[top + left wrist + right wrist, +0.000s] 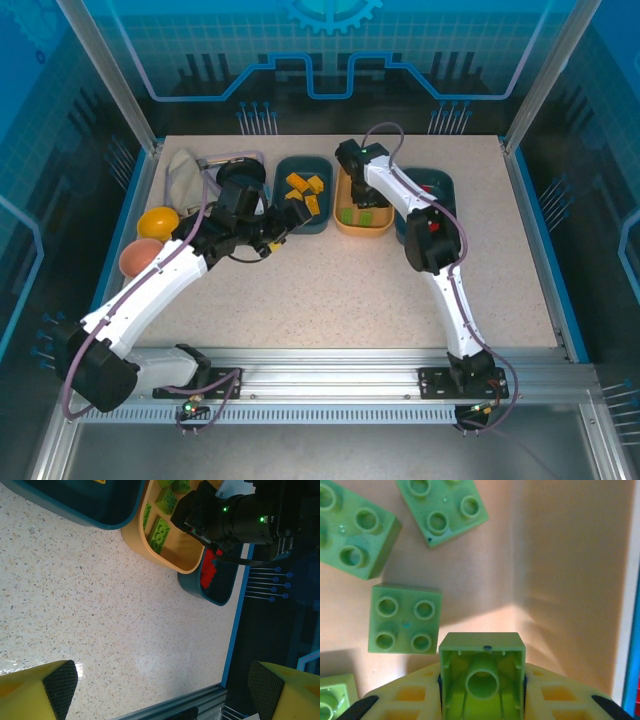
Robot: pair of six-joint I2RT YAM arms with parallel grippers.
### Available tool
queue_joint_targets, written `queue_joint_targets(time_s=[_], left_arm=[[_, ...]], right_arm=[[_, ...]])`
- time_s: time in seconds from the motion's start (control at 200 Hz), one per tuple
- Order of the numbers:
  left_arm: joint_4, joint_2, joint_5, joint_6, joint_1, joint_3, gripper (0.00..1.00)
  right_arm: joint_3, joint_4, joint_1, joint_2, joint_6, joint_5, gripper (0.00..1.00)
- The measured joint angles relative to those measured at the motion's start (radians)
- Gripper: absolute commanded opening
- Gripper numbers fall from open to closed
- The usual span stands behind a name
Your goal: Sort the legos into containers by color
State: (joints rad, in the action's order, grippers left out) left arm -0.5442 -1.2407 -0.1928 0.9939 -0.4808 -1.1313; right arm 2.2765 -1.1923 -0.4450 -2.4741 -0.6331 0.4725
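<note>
Green lego pinched in right gripper, hanging over orange-tan tray; loose green legos at 10 o'clock. Left gripper spread wide above speckled table.

Speckled beige table, blue trim down both its sides. Behind it, a glowing blue panel with a gear motif. Aluminium posts rise from its far corners, and a silver rail lines its near edge.

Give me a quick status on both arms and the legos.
Left gripper open, empty, over table. Right gripper shut on green lego over orange-tan tray. Loose green legos below, bare floor beside them.
</note>
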Motion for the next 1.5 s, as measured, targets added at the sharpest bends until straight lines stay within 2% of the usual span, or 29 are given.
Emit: queue_joint_targets(time_s=[0.315,0.555,0.69,0.855,0.975,1.08,1.15,1.17,1.19,1.37,1.5], left_arm=[[0.0,0.018,0.0,0.0,0.0,0.001,0.92],[-0.016,0.041,0.002,0.0,0.0,0.001,0.92],[-0.063,0.064,0.018,-0.003,0.0,0.001,0.92],[-0.153,0.093,0.046,-0.01,0.01,-0.007,0.93],[-0.212,0.127,0.058,-0.029,0.037,-0.009,0.93],[-0.263,0.169,0.066,-0.061,0.057,-0.009,0.94],[-0.291,0.199,0.066,-0.089,0.064,-0.009,0.96],[-0.298,0.208,0.065,-0.101,0.064,-0.008,0.96],[-0.304,0.216,0.064,-0.107,0.065,-0.008,0.97],[-0.332,0.285,0.054,-0.202,0.067,0.044,0.99],[-0.346,0.294,0.069,-0.27,0.067,0.068,0.99]], right_arm=[[-0.024,0.007,0.001,0.0,-0.021,-0.029,0.57],[-0.024,0.045,0.0,0.011,-0.007,-0.059,0.6],[-0.07,0.077,-0.011,0.104,0.005,-0.061,0.59],[-0.275,0.171,-0.046,0.391,0.023,-0.055,0.6],[-0.548,0.267,-0.074,0.694,0.05,-0.053,0.62],[-0.82,0.345,-0.087,0.966,0.084,-0.061,0.69],[-0.995,0.372,-0.091,1.14,0.103,-0.075,0.77],[-1.049,0.375,-0.092,1.198,0.101,-0.084,0.96],[-1.093,0.379,-0.094,1.243,0.112,-0.091,0.99],[-1.389,0.369,-0.103,1.616,0.133,-0.163,1.0],[-1.461,0.337,-0.104,1.745,0.1,-0.121,1.0]])
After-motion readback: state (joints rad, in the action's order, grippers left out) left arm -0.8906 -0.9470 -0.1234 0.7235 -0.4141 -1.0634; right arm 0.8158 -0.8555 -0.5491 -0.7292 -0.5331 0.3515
